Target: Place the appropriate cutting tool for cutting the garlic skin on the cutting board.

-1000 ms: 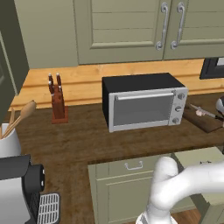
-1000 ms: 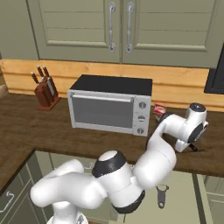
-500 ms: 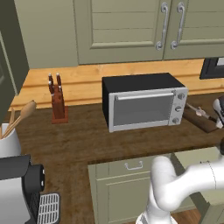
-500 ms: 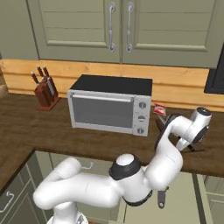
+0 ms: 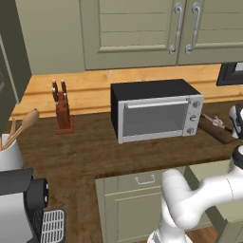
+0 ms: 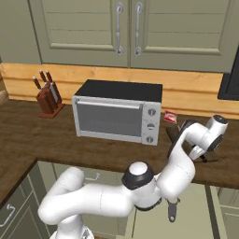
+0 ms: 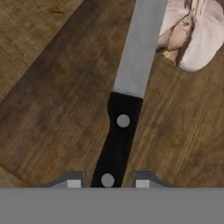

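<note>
Right of toaster oven (image 6: 119,111), arm has swung further right and lower than a second ago. Gripper (image 7: 108,183) fingertips straddle black handle of knife (image 7: 127,94); whether gripping or released, cannot tell. Knife lies over cutting board (image 7: 57,105), blade beside garlic (image 7: 192,30). Placement looks nearly done.
</note>
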Available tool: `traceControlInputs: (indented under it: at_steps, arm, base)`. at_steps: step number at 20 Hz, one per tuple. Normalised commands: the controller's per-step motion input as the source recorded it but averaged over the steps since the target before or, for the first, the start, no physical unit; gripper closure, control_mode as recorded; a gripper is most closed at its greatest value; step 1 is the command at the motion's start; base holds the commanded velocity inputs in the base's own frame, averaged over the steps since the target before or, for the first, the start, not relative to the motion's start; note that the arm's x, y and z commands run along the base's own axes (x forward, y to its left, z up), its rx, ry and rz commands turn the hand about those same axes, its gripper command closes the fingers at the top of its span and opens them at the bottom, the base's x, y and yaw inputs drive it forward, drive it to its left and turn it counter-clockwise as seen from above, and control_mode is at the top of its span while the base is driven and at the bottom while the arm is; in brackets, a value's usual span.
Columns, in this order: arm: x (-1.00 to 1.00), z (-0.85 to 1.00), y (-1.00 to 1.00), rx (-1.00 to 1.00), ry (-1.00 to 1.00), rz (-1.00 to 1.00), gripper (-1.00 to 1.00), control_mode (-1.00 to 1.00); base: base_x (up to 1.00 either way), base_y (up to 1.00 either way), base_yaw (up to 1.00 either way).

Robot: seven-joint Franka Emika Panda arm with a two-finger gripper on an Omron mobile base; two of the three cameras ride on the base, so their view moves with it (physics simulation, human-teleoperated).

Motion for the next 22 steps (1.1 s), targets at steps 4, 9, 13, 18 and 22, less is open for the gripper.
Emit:
traceControlInputs:
  at_steps: [4,9,13,18,22]
  arm:
    - [-0.35,0.21,0.0,0.0,-0.05,0.0,-1.0,-1.0]
    - [-0.62,0.77,0.0,0.0,-0.13,0.0,-1.0,-1.0]
    - [-0.75,0.69,0.0,0.0,-0.09,0.01,-1.0,-1.0]
    - [-0.9,0.65,0.02,0.0,-0.07,0.04,-1.0,-1.0]
    - [-0.88,0.51,0.31,0.0,-0.04,0.02,-1.0,-1.0]
  base:
    - [0.0,0.0,0.0]
    - [0.0,0.0,0.0]
    - [0.0,0.0,0.0]
    - [0.0,0.0,0.0]
    - [0.0,0.0,0.0]
